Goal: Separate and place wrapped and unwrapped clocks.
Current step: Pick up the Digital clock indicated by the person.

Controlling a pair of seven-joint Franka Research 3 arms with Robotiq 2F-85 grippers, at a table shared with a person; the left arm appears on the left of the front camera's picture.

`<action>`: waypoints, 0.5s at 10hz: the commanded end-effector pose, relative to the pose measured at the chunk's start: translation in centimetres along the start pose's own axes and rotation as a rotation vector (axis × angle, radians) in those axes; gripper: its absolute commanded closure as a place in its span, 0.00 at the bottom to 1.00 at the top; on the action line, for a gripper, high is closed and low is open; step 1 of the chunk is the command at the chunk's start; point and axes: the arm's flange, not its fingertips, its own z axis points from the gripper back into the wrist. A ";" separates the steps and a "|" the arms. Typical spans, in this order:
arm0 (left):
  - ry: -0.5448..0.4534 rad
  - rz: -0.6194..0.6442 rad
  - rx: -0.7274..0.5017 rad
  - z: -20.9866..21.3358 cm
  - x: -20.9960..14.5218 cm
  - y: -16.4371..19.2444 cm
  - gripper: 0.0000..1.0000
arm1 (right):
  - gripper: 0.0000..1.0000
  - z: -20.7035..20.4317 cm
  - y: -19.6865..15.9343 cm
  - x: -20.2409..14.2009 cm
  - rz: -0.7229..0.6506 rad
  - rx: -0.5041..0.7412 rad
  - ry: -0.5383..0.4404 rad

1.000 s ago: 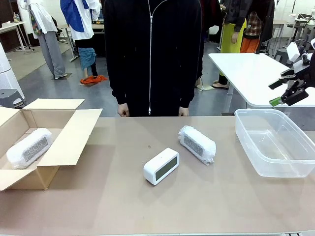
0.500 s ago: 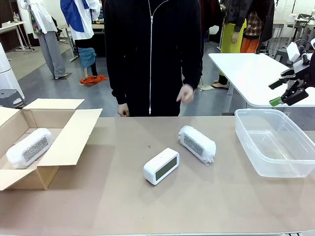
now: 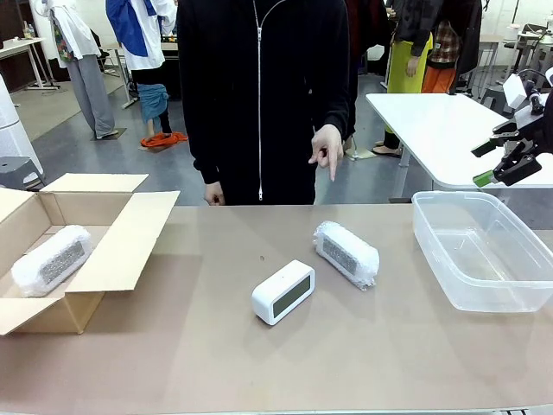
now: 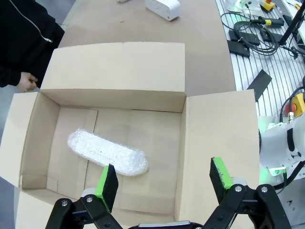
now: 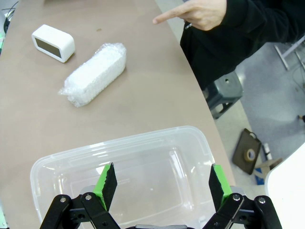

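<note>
Bubble-wrapped clock [image 3: 346,252] lies on the table [image 3: 216,363]. The person's hand [image 3: 327,149] has just risen, forefinger pointing toward it, grasping nothing. It is probably the next pick.

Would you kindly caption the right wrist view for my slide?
Open right tool above the clear bin; a person's hand points; wrapped clock and bare clock lie apart.

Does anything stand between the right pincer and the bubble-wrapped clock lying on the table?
Nothing visible but the tub does. The open right pincer hangs above the clear plastic tub; the bubble-wrapped white clock lies past its rim. The person's pointing hand is off to one side.
</note>
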 end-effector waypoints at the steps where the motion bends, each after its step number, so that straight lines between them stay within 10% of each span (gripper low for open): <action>1: -0.024 -0.028 0.001 0.0 -0.3 0.0 0.00 | 0.00 0.0 0.0 0.0 0.010 0.003 -0.002; 5: -0.024 -0.028 0.001 0.0 -0.3 0.0 0.00 | 0.00 0.0 0.0 0.0 0.010 0.003 -0.002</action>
